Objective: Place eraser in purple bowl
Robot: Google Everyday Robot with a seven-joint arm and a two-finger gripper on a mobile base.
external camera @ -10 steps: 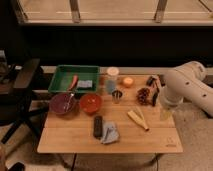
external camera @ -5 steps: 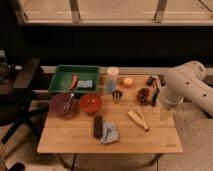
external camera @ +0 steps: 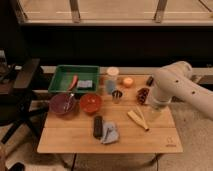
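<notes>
Eraser [external camera: 98, 126] lies beside cloth [external camera: 111, 134] (front-centre); jaws, well apart, over table's [external camera: 75, 142] right end.

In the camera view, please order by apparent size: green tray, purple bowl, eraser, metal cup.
1. Green tray
2. Purple bowl
3. Eraser
4. Metal cup
Eraser and cup look close, so their order is unsure. The gripper hangs over the right side of the table.

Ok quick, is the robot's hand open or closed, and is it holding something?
Gripper: open, holding nothing, above the right side of the table; the eraser lies on the table, apart from it.
</notes>
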